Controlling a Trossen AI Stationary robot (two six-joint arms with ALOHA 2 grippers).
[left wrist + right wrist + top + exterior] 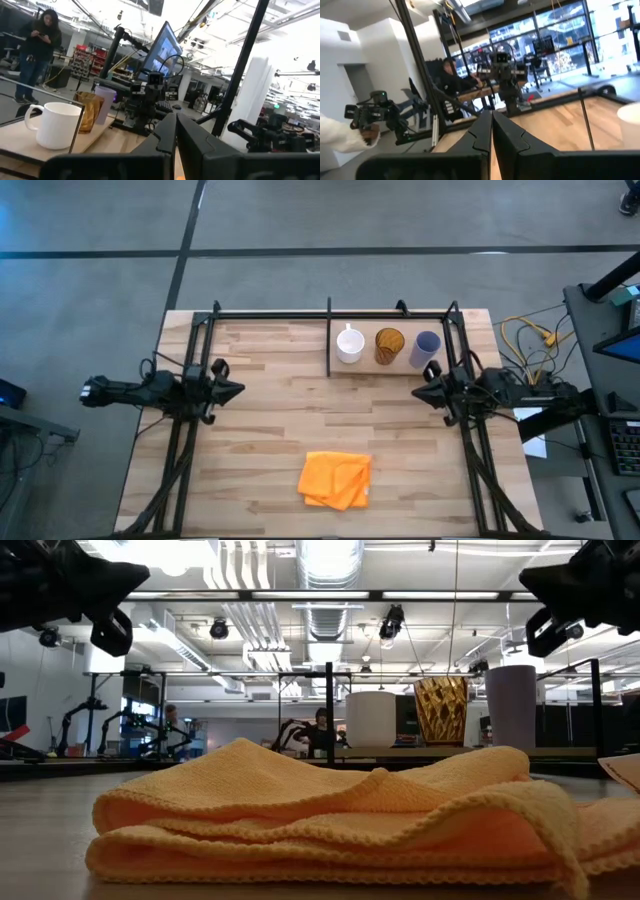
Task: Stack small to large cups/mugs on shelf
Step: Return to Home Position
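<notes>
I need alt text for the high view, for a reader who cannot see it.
Three vessels stand in a row on the shelf at the table's back: white mug, amber-brown cup, lavender tumbler. The left gripper and right gripper, both shut and empty, hang over the table's sides; an orange cloth lies near its front.
</notes>
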